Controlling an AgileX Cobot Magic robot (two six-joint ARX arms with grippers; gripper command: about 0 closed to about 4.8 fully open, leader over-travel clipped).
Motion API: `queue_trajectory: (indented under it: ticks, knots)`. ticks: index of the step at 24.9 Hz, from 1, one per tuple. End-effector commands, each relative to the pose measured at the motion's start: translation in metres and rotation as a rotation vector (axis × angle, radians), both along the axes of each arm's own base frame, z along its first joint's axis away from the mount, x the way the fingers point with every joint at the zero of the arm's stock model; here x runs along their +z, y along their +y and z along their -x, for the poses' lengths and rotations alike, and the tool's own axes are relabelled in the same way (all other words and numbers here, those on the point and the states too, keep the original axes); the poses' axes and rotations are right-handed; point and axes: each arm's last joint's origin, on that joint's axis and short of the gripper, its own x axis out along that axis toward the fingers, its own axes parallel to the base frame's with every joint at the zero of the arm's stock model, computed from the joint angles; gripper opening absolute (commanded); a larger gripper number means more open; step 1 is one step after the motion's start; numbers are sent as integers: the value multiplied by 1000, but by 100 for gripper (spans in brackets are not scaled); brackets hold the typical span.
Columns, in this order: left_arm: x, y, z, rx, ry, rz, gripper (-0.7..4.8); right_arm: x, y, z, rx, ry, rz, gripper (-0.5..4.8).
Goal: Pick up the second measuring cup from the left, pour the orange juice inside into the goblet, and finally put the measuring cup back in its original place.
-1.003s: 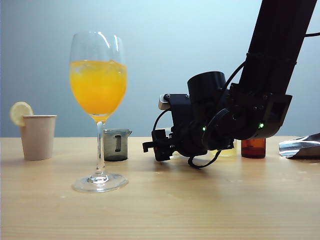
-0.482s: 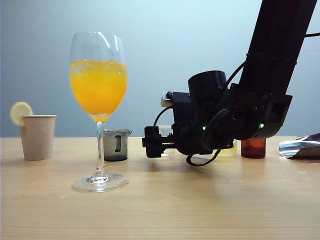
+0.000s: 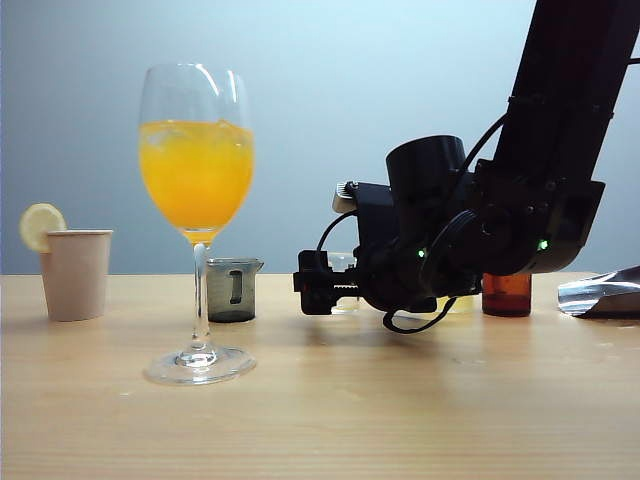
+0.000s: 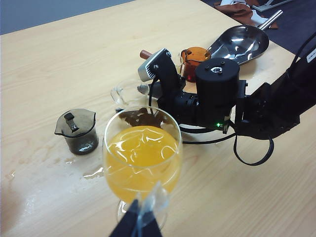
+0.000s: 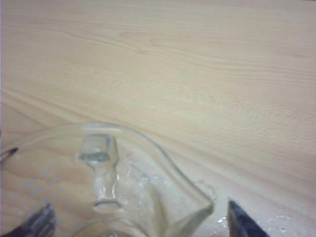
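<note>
The goblet stands left of centre, its bowl more than half full of orange juice; it also shows from above, goblet. The clear measuring cup sits empty on the table, its handle away from the right wrist camera, with a few drops inside. My right gripper is open, one dark finger on each side of the cup and apart from it. In the exterior view the right gripper hangs low in front of the measuring cup. My left gripper hovers over the goblet, its dark fingers together.
A smoky grey cup stands just right of the goblet's stem. A paper cup with a lemon slice is at far left. An amber cup and a metal scoop lie right. Spilled drops wet the table.
The right gripper's jaws have spread apart and let go of the measuring cup, and the hand has drawn back slightly to the right. The goblet and the left gripper have not moved.
</note>
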Motion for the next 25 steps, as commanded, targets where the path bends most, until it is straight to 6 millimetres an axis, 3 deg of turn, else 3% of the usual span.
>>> queue_trajectory:
  ticks: [1, 10, 25]
  knots:
    - [2, 0, 0, -1, -9, 6, -5, 2, 1, 0, 16, 8, -5, 479]
    - [2, 0, 0, 0, -9, 6, -5, 2, 1, -1, 22, 14, -4, 479]
    - [2, 0, 0, 0, -9, 6, -5, 4, -10, 20, 99, 38, -15, 479]
